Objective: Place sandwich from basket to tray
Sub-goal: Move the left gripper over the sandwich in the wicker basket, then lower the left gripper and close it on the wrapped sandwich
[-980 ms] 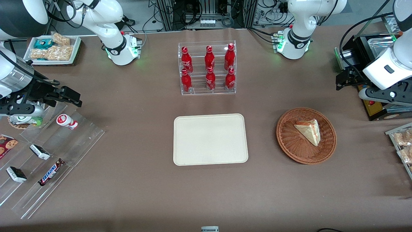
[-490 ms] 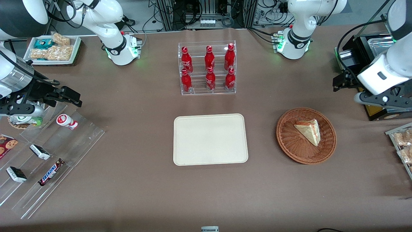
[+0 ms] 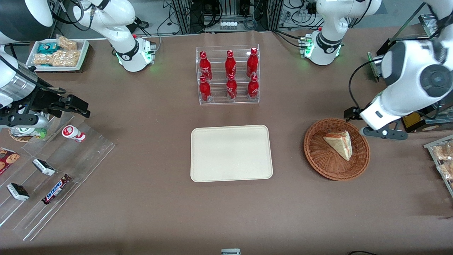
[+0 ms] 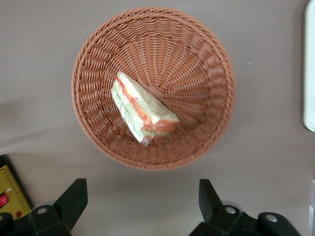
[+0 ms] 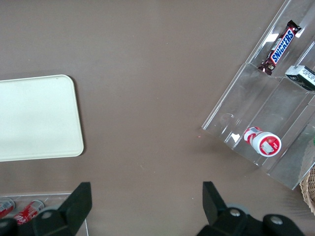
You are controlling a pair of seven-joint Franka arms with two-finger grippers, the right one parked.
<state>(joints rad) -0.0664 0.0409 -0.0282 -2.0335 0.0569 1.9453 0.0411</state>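
The sandwich [image 3: 339, 144] [image 4: 142, 110], a pale wedge with red and green filling on its edge, lies in the round wicker basket [image 3: 318, 163] [image 4: 206, 54]. The cream tray [image 3: 231, 153] [image 4: 310, 73] [image 5: 34, 118] sits bare beside the basket, toward the parked arm's end. My left gripper [image 3: 354, 114] [image 4: 141, 199] hovers above the table just outside the basket's rim, a little farther from the front camera than the sandwich. It is open, with only brown tablecloth showing between its black fingers [image 4: 74, 196].
A clear rack of red bottles [image 3: 228, 74] stands farther from the front camera than the tray. A black and yellow box [image 3: 410, 122] sits near my arm. Bagged snacks [image 3: 442, 156] lie at the working arm's end, an acrylic snack stand [image 3: 60, 166] at the parked arm's.
My left arm has swung in from the table's end toward the basket, bringing the gripper lower but still well above the basket's rim. The sandwich, basket and tray have not moved.
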